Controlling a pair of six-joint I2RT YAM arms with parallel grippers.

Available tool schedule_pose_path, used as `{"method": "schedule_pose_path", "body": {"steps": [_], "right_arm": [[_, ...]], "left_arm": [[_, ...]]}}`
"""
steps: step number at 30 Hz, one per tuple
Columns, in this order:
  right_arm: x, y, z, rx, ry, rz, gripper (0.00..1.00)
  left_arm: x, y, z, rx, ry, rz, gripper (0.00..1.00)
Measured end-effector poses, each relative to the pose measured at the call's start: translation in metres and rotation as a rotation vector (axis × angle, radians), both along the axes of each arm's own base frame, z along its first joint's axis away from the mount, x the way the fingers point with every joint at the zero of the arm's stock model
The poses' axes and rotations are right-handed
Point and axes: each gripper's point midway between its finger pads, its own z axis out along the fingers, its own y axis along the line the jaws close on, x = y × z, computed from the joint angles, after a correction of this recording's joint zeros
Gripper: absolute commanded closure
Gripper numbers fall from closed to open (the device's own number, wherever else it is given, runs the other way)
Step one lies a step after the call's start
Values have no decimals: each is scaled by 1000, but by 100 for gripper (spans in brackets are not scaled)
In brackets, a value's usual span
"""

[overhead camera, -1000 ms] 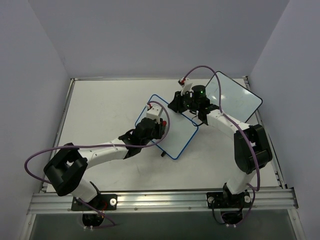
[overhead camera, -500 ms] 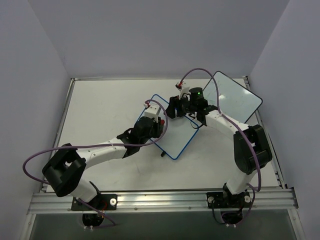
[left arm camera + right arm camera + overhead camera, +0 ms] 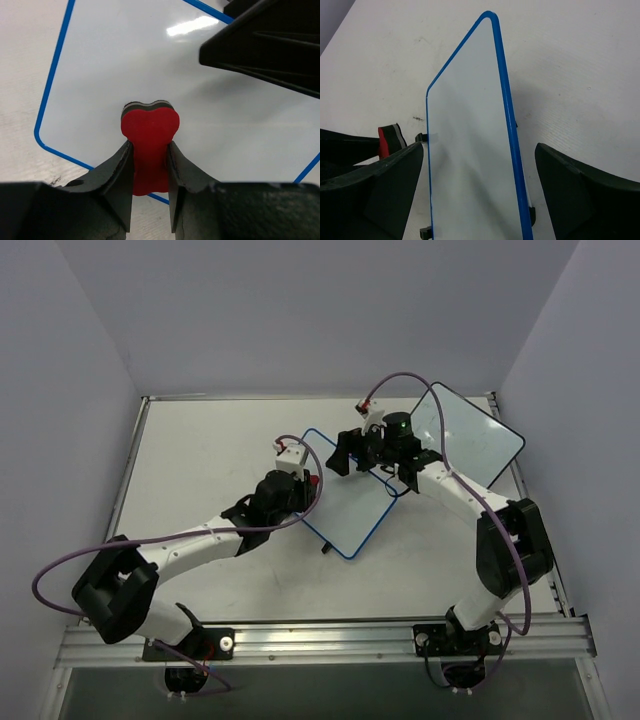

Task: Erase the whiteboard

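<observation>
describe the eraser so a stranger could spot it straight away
On the table, find the central blue-framed whiteboard. The left gripper near its left edge pinches the eraser: a small block with a lobed top, bright red against the white board.

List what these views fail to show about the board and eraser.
- The eraser and its wiping face: in the left wrist view its red back faces the camera, so contact with the whiteboard is unclear.
- Whiteboard's left part: in the top view the left gripper covers it.
- Faint leftover marks: too small in the top view.
- Whiteboard's near end: cut by the bottom edge of the right wrist view.
</observation>
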Motion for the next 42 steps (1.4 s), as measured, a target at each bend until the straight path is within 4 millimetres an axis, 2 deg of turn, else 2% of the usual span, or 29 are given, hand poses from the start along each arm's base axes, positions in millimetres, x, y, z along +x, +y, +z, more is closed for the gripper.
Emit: {"method": "schedule_pose_path", "body": {"steps": [4, 7, 8, 9, 13, 15, 17, 25, 31, 32, 33, 35, 38, 42], "right_arm": [[3, -9, 12, 0, -17, -45, 6], [7, -22, 22, 1, -28, -100, 5], [9, -28, 26, 1, -32, -123, 4], [10, -34, 30, 2, -35, -150, 4], [16, -56, 49, 0, -46, -251, 3], [18, -64, 60, 4, -57, -290, 3], [17, -67, 72, 15, -70, -310, 2], [1, -76, 103, 33, -108, -336, 1], [-8, -80, 111, 31, -111, -342, 1], [-9, -81, 111, 30, -112, -343, 1], [-9, -81, 112, 30, -112, -343, 1], [-10, -80, 111, 29, -110, -341, 0], [-12, -79, 109, 23, -102, -337, 0], [-13, -80, 108, 18, -94, -336, 0]], "left_arm": [[5, 16, 5, -21, 4, 41, 96], [11, 36, 10, -53, 12, 99, 91], [14, 45, 12, -64, 16, 129, 89], [18, 55, 14, -75, 23, 167, 82], [42, 110, 13, -117, 60, 359, 77], [56, 142, 4, -101, 114, 471, 77], [77, 164, -2, -96, 157, 555, 78], [155, 220, -29, -105, 290, 774, 77], [196, 276, -57, -86, 382, 911, 57], [203, 282, -62, -80, 397, 924, 55], [210, 287, -66, -77, 406, 932, 47], [218, 293, -77, -66, 434, 935, 42], [215, 293, -96, -39, 490, 927, 35], [206, 290, -113, -22, 554, 910, 32]]}}
